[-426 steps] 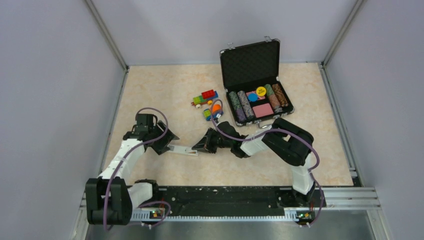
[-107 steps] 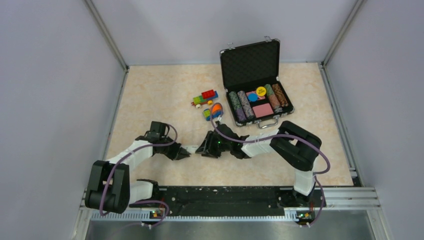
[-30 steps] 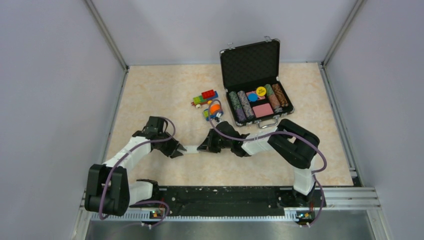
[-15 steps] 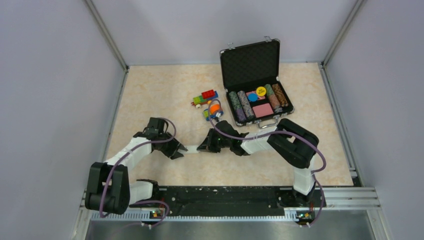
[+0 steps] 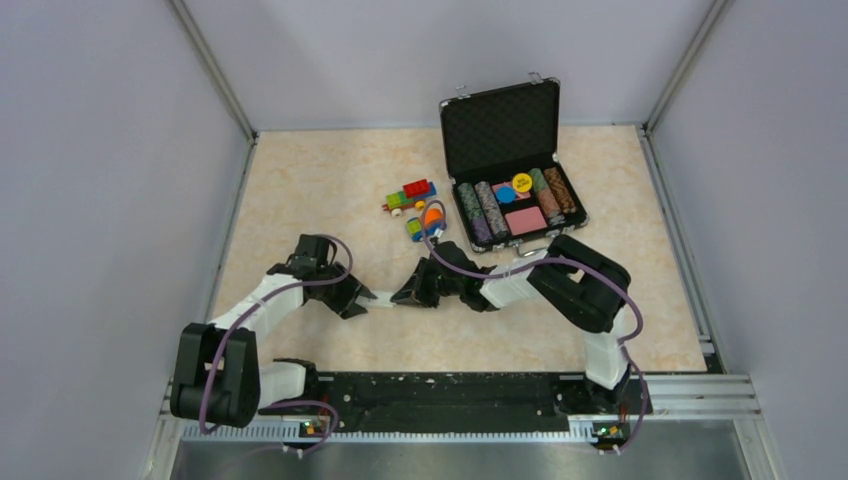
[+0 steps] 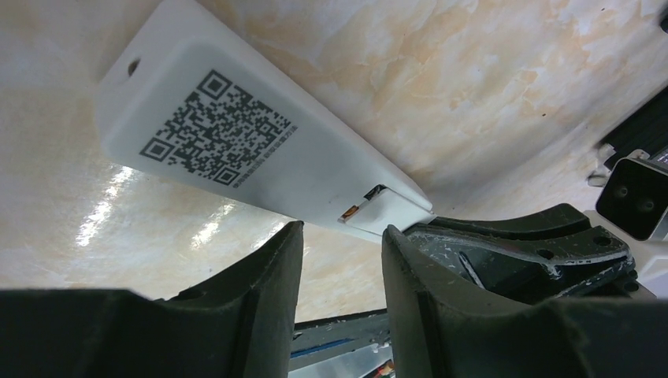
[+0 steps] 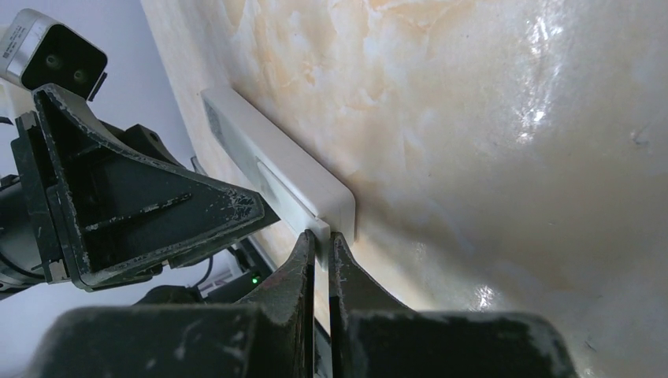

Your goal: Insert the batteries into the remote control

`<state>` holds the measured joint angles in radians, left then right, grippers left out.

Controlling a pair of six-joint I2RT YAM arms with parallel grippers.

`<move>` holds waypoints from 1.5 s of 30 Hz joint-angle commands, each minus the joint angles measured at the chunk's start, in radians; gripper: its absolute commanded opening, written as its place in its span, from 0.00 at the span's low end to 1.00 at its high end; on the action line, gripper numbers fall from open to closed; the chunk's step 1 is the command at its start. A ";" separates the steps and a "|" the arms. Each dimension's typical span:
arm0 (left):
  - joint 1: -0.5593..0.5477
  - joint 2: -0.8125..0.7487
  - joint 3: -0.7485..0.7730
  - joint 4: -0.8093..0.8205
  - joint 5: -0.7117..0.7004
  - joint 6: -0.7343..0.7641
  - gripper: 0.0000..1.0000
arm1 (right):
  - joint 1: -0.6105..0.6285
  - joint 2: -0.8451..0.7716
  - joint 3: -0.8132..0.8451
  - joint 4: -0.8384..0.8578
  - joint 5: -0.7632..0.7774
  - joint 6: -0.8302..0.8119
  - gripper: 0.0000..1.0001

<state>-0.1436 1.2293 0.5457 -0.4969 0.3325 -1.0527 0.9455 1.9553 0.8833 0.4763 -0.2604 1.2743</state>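
The white remote control (image 5: 382,297) lies on the table between my two grippers, back face up with a QR code (image 6: 217,130). My left gripper (image 5: 362,297) is open, its fingertips (image 6: 293,236) just short of the remote's long edge (image 6: 260,169). My right gripper (image 5: 401,295) is shut on a thin white cover piece (image 7: 321,236) at the remote's end (image 7: 276,177). A small orange-brown bit (image 6: 351,211) shows at the cover's seam; I cannot tell what it is. The batteries are otherwise hidden.
An open black case (image 5: 500,130) with poker chips stands at the back right. Colourful toy vehicles (image 5: 410,195) sit just behind the right arm. Grey walls close in the table on three sides.
Since 14 s ago my left gripper has moved right, up to the remote. In the last second the right arm has shifted slightly left; the remote stays put.
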 commanded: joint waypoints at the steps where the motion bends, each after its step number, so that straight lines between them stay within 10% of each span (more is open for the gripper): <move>1: 0.006 -0.012 0.004 0.010 0.009 -0.004 0.47 | 0.018 0.042 -0.007 0.018 -0.021 0.045 0.00; 18: 0.030 -0.031 0.139 -0.130 -0.198 0.080 0.45 | 0.013 0.021 -0.024 0.055 -0.054 0.106 0.00; 45: 0.030 0.034 0.054 -0.065 -0.149 0.068 0.38 | 0.056 -0.027 -0.004 -0.042 0.135 -0.029 0.00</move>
<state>-0.1177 1.2484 0.6048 -0.5827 0.1753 -0.9886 0.9779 1.9392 0.8791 0.4786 -0.2089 1.3041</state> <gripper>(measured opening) 0.392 0.021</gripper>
